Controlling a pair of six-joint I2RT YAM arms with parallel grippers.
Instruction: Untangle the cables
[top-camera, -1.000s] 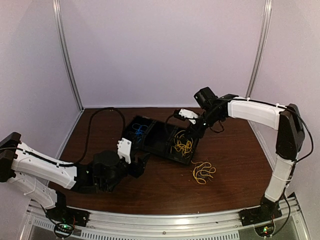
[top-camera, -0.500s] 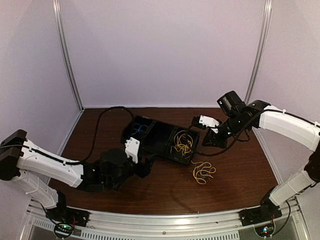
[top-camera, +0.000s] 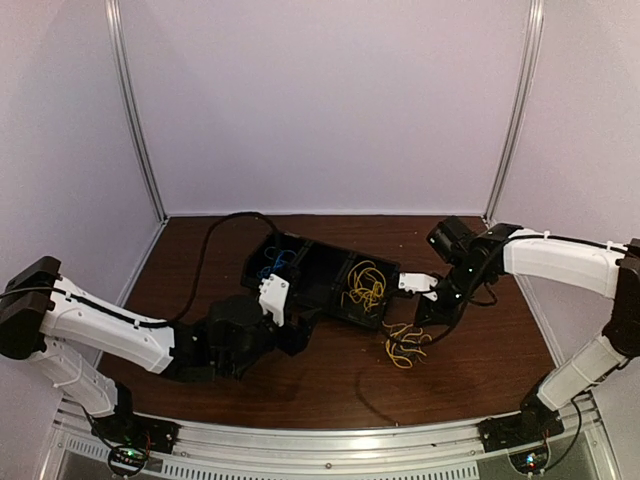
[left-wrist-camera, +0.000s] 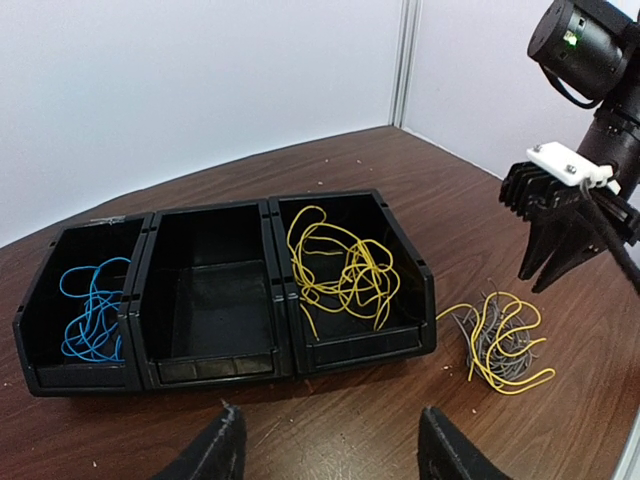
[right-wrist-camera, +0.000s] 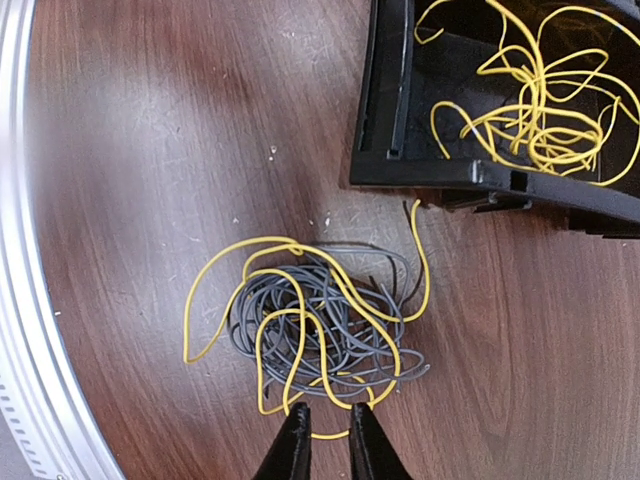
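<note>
Top external view, supplemented by both wrist views. All positions are given relative to the row of three black bins (left-wrist-camera: 215, 368), which lies slantwise on the brown bench (top-camera: 330, 395).

(a) On the near side of the bin row, the left jaws sit high over the bench and face the row's front wall. They stand wide apart. Both fingertips (left-wrist-camera: 228, 445) are clear of the bins, with nothing between them.

(b) Just off the near corner of the bin row, at the end toward the right arm, a loose bundle of grey and yellow cables (right-wrist-camera: 310, 320) lies on the bench. The grey strands form its core and yellow loops run over and around them. One yellow strand reaches toward the bin wall; whether it touches cannot be told.

(c) The right jaws point down over the edge of this bundle that faces away from the bins. They are drawn almost together, with only a thin slit between the fingertips (right-wrist-camera: 293, 445), and they clamp nothing.

(d) Inside the bin row, the end compartment nearest the bundle holds a heap of yellow cables (left-wrist-camera: 340, 265). The opposite end compartment holds blue cables (left-wrist-camera: 90, 310).

(e) Beyond the blue end of the row, a thick black arm cable (top-camera: 205, 240) curves across the bench.
</note>
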